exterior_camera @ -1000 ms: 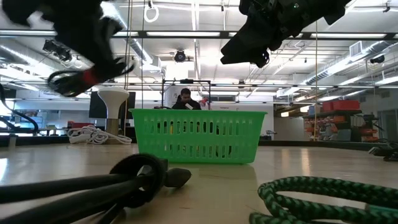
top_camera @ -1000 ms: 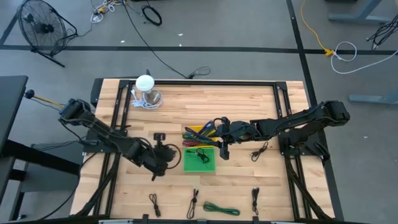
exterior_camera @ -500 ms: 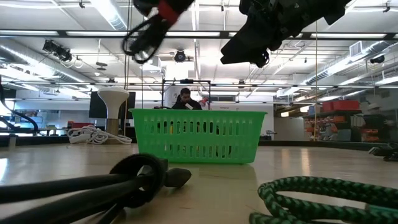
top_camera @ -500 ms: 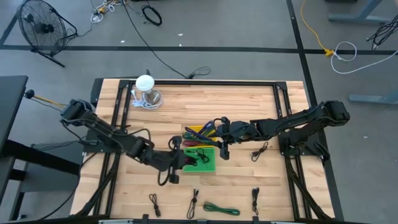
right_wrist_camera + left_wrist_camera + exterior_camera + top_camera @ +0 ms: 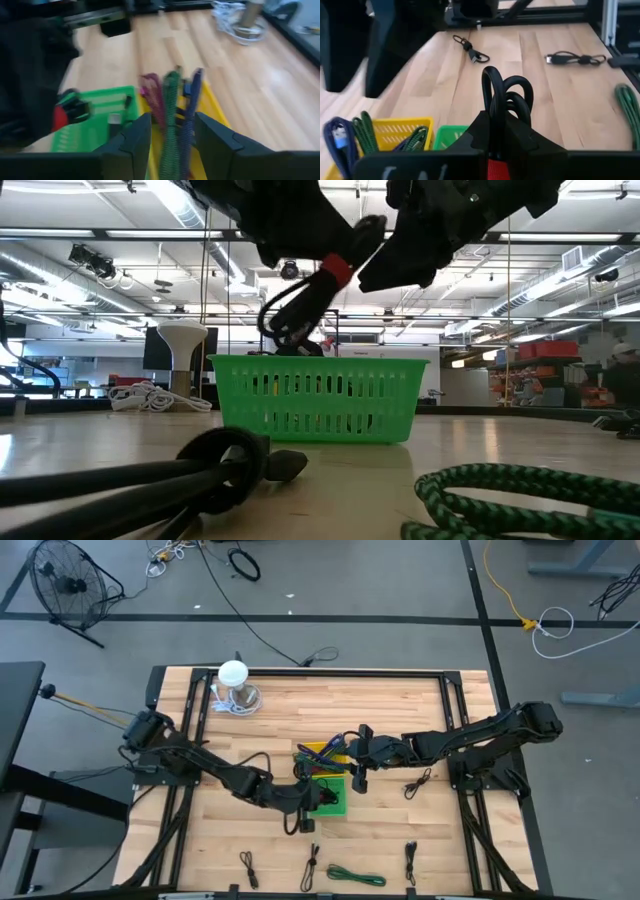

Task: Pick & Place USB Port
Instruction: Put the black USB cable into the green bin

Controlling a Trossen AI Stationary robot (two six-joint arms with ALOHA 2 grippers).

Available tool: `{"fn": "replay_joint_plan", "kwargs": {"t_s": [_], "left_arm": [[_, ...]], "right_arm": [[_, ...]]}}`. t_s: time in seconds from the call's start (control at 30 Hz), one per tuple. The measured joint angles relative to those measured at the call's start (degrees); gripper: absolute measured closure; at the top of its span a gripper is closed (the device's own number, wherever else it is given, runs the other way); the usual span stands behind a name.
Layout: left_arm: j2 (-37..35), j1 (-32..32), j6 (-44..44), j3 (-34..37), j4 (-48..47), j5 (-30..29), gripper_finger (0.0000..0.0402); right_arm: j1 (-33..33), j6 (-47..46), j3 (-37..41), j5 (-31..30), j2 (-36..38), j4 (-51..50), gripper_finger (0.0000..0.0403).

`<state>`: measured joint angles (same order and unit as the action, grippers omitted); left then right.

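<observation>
1. Along the near edge of the light butcher-block wooden table (image 5: 390,705) lie four loose cords: a small black coiled cable (image 5: 247,867) toward the left, a second black cable (image 5: 311,866) beside it, a coiled dark green braided cable (image 5: 356,876) near the middle, and a short black cable (image 5: 410,862) toward the right.
2. Just behind them, around the table's middle, sits a green plastic mesh basket (image 5: 336,804) with a black cable already lying inside.
3. The left gripper (image 5: 306,797) reaches in from the table's left side and hovers at the green basket's left rim, its fingers pinched narrowly on a coiled black USB cable with a red band (image 5: 502,102); in the low view the coil (image 5: 300,302) hangs in the air above the basket (image 5: 318,399), touching nothing.
4. Touching the green basket's far side is a yellow plastic mesh basket (image 5: 318,751) holding green, blue and purple braided cables.
5. The right gripper (image 5: 352,760) waits above the right ends of the two baskets, its fingers partly open and holding nothing.
6. Another small black cable (image 5: 418,783) lies on the wood to the right of the baskets.
7. At the far left corner stands a white round-topped object with a coiled white cord at its base (image 5: 234,689).
</observation>
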<state>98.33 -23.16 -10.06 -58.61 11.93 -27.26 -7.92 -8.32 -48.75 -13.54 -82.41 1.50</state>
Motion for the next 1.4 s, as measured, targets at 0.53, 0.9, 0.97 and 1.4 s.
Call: {"fn": "replay_joint_plan", "kwargs": {"t_s": [0.53, 0.9, 0.97, 1.4], "left_arm": [[5.01, 0.35, -8.89, -0.02, -0.32, -2.44, 0.0331], [6.05, 2.59, -10.52, -0.02, -3.18, -2.87, 0.0318], [6.05, 3.17, -10.65, -0.02, -4.72, -3.55, 0.0318], [5.88, 4.11, -9.84, -0.02, -5.84, -3.46, 0.0317]], "right_arm": [[0.07, 0.02, 0.0, -2.53, 0.01, -1.27, 0.0252], [0.06, 0.2, 0.0, -2.51, 0.02, -1.37, 0.0252], [0.06, 0.2, 0.0, -2.52, 0.02, -1.74, 0.0252], [0.04, 0.22, 0.0, -2.51, 0.02, -2.31, 0.0252]]}}
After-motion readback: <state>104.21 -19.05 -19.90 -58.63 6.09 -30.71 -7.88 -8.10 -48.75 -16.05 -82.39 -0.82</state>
